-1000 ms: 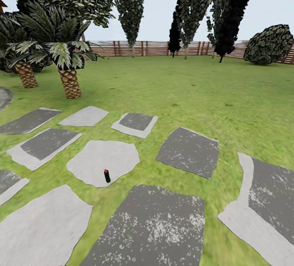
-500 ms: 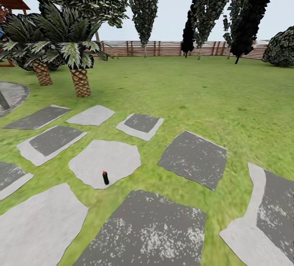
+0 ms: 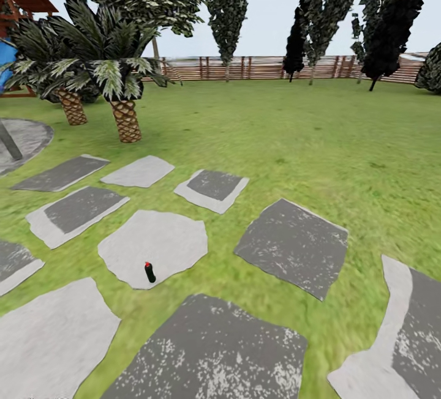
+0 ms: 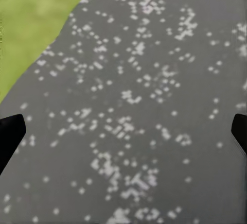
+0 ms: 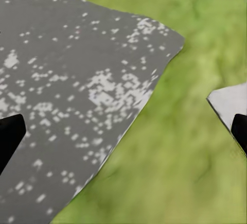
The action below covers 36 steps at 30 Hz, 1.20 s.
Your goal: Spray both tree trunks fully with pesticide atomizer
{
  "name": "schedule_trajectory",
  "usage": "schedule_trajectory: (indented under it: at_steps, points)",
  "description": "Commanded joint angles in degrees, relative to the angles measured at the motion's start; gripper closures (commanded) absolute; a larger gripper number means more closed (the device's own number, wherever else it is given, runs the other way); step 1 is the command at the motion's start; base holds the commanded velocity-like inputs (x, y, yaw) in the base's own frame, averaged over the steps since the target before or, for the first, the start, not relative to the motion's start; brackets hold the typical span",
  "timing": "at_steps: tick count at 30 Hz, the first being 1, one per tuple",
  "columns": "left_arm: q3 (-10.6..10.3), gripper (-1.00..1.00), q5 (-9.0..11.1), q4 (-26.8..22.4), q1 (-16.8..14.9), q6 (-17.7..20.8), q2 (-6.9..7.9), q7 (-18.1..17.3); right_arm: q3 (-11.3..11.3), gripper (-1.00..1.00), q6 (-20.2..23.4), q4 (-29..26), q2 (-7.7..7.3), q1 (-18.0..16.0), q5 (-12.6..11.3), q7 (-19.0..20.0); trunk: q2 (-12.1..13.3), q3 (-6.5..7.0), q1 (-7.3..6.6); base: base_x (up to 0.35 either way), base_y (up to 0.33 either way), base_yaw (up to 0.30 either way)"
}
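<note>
**Listener:** Where was the atomizer?

**Operator:** From the head camera I saw the atomizer, a small black bottle with a red top, standing upright near the front edge of a pale stone set in the grass. Darker speckled slabs lay around it, the largest just in front of it.

**Listener:** And your claws?

**Operator:** Both were spread wide and holding nothing. In the left wrist camera I saw the left claw only as two black fingertips at opposite edges, over a dark speckled slab with grass at one corner. The right claw looked the same, one tip at each edge, over the edge of a slab and grass.

**Listener:** What stood farther off?

**Operator:** Two short palms stood to the left beyond the stones. Tall narrow trees lined a brown slat fence at the back. I could not make out their trunks clearly.
</note>
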Motion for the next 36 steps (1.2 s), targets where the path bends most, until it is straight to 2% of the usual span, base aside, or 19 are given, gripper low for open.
schedule_trajectory:
  at_steps: [1, 36]
  points:
    - [0.01, -1.0, 0.01, 0.0, 0.0, 0.0, 0.0, 0.0, 0.01, -1.0, 0.0, 0.01, 0.0, 0.01, 0.02, 0.0, -0.01, 0.0, -0.01, 0.182, -0.172, 0.273]
    - [0.01, -1.0, 0.02, -0.07, 0.0, -0.08, 0.0, 0.06, 0.01, -1.0, 0.0, 0.04, 0.0, -0.01, 0.02, 0.0, -0.01, 0.0, -0.01, 0.195, -0.162, 0.278]
